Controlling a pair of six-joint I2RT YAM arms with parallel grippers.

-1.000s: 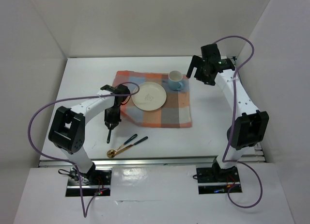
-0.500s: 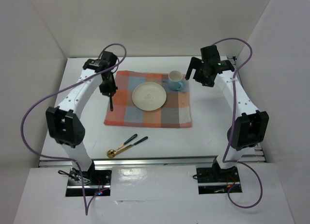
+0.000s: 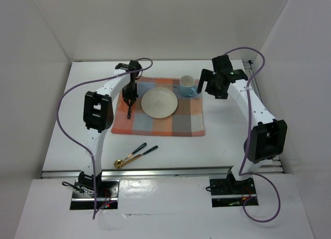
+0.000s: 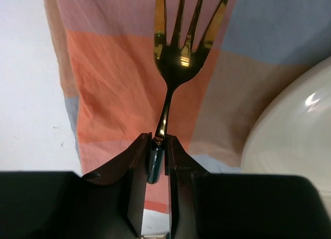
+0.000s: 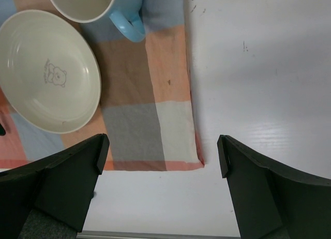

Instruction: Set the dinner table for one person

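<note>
The left gripper [image 4: 158, 146] pinches a glossy gold fork [image 4: 178, 58] by its slim stem (tines ahead, over checked cloth [image 4: 114, 84]); the right gripper [image 5: 161, 151] is spread wide.

The dinner table [image 3: 225, 138] is a flat, matte white rectangle (metal rail [image 3: 165, 170] along its near edge).

No legible text or numbers, plate [image 5: 49, 71] shows a small emblem (unreadable)
</note>
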